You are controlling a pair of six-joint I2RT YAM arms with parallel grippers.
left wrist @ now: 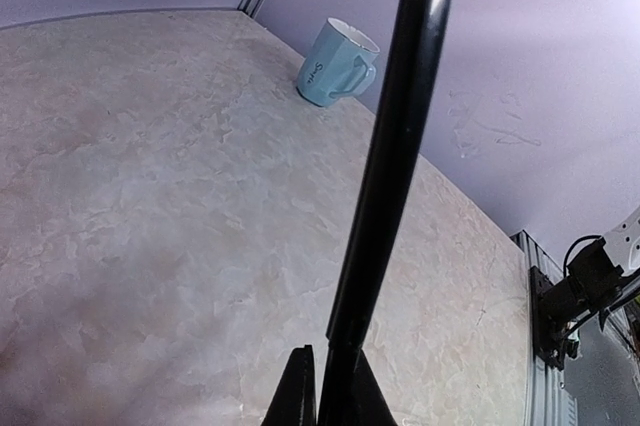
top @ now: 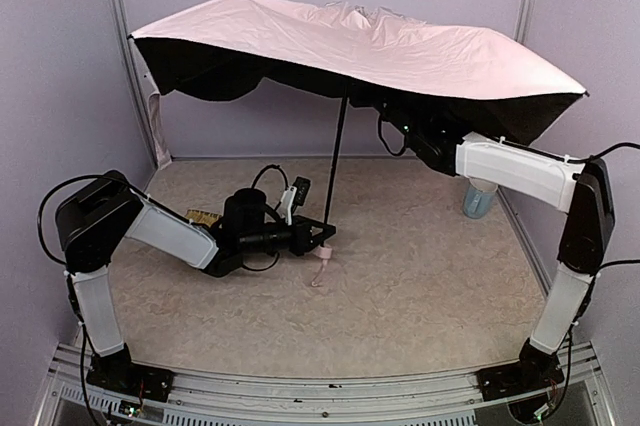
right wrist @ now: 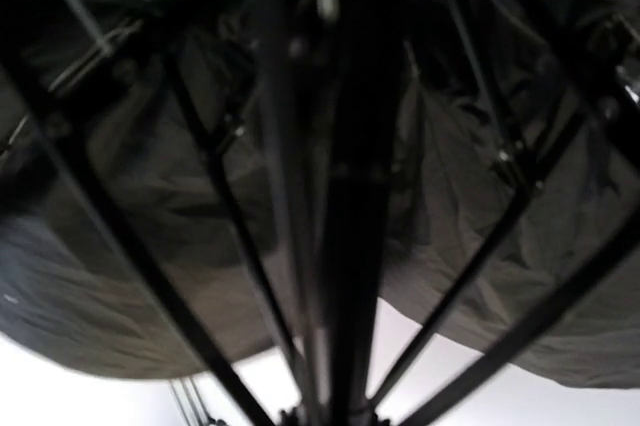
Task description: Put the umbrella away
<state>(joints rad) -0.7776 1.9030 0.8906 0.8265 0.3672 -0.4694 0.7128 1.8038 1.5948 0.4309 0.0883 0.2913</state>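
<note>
Umbrella [top: 380, 46] fully open, pale pink on top — black beneath, slightly tilted

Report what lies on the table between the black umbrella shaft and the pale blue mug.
Nothing: bare beige marbled tabletop between black umbrella shaft and pale blue mug, per the top view.

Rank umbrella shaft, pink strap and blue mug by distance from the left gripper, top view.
1. umbrella shaft: gripped by the left gripper, rising from its jaws at table centre.
2. pink strap: right beside the jaws, on the near side.
3. blue mug: far right, toward the back, under the right arm.
</note>
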